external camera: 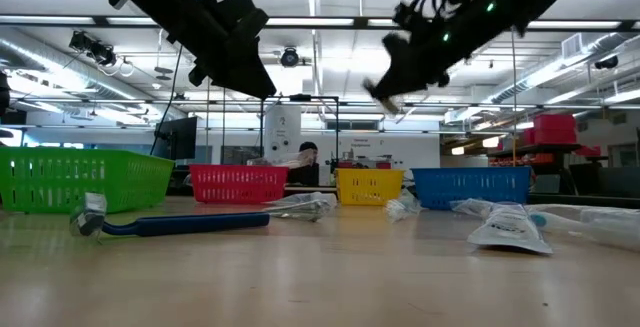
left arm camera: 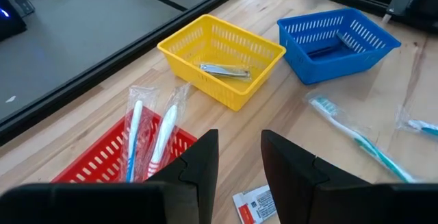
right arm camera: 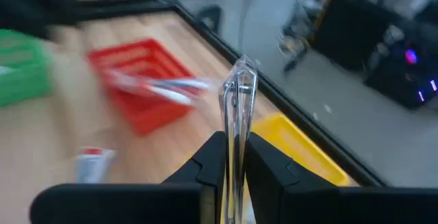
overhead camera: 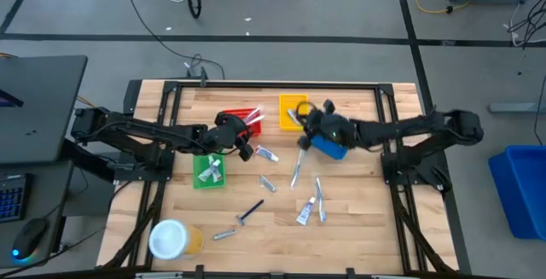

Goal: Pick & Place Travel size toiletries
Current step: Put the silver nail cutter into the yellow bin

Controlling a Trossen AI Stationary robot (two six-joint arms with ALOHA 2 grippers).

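The right end effector [right arm camera: 236,157] is pinching a clear-wrapped nail clipper edgewise, hovering near the yellow basket [overhead camera: 291,111] by the surface's far edge. The packet looks light, slippery and crinkly, so gripping the stiff clipper inside seems safest. The left end effector [left arm camera: 239,157] is hanging spread and empty over the red basket [left arm camera: 109,159].

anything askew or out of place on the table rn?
Two wrapped toothbrushes sit propped in the red basket, their ends sticking out over its rim rather than lying flat inside. Otherwise toiletries lie loose on the table, unsorted but not spilled or damaged. The right gripper holds a clear-wrapped item.
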